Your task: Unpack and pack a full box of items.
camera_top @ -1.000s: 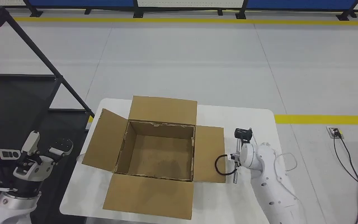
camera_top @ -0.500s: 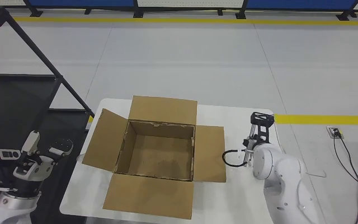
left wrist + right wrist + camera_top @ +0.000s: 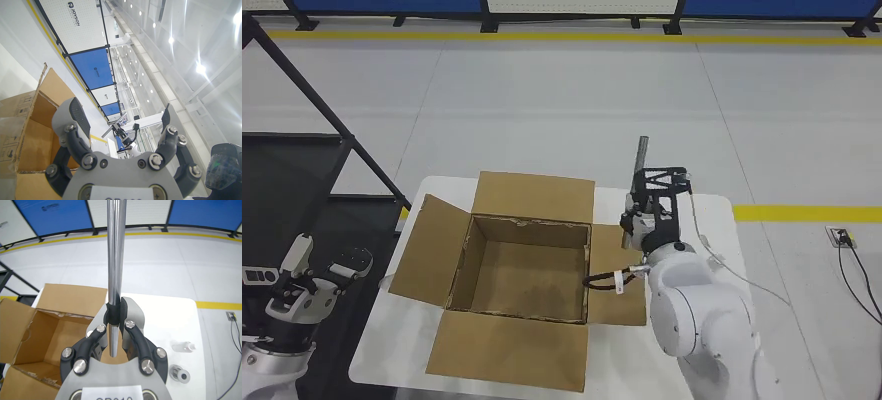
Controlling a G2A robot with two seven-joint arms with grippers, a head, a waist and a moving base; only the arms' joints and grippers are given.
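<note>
An open cardboard box (image 3: 527,280) stands on the white table (image 3: 707,215) with its flaps spread, and its inside looks bare. My right gripper (image 3: 115,311) is shut on a polished steel rod (image 3: 115,256). It holds the rod upright above the table, just off the box's far right corner. The rod (image 3: 640,155) sticks up past that gripper (image 3: 644,200) in the top view. My left gripper (image 3: 122,113) is open with nothing between its fingers. It sits low beside the table's left side (image 3: 320,268), pointing up past the box (image 3: 37,123).
A small white bottle (image 3: 182,346) lies on the table to the right of the box. Beside it is a toothed metal pulley (image 3: 179,375). A black frame (image 3: 312,110) stands to the left of the table. A cable (image 3: 607,280) hangs from the right arm over the box's right flap.
The right arm rose from the table right of the box. It swung toward the box's far right corner, and the rod now stands upright in its gripper. The left arm stayed still.
</note>
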